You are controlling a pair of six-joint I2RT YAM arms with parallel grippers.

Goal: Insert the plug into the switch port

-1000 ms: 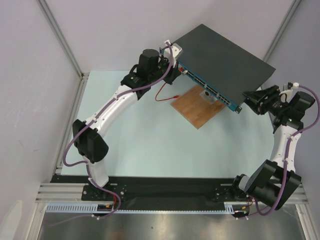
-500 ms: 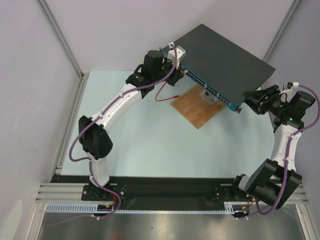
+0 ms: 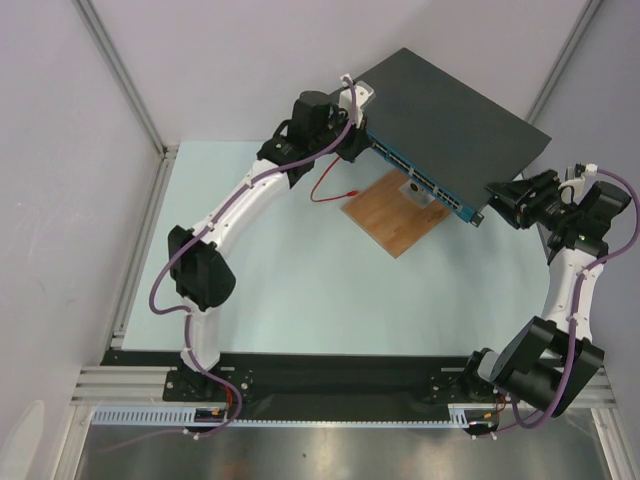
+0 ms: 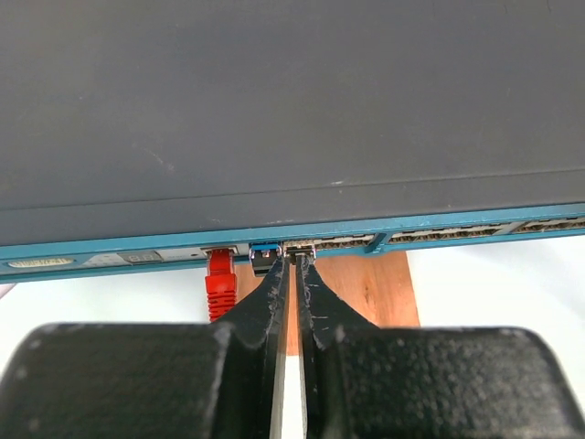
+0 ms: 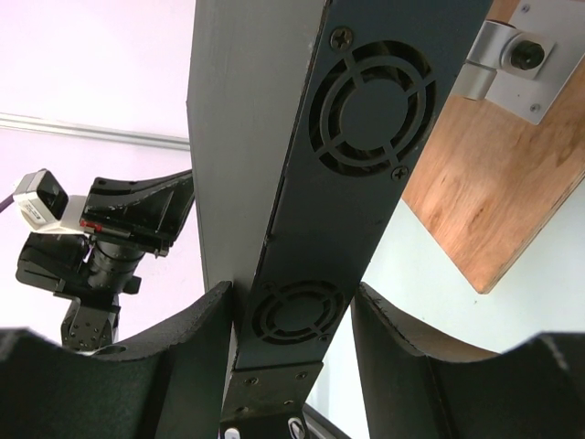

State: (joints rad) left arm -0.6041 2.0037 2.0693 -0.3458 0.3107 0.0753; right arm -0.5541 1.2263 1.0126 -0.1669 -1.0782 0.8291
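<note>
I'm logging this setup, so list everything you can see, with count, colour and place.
network switch: one, dark grey top with teal front, far side of the table
red plugs: two, red, one at the switch's front face, one by the wooden board
wooden board: one, brown, partly under the switch
metal bracket: one, silver, on the board
table: one, pale blue
left hand: one, black, fingers almost together at the switch's ports, beside the plug
right hand: one, black, fingers either side of the switch's end
</note>
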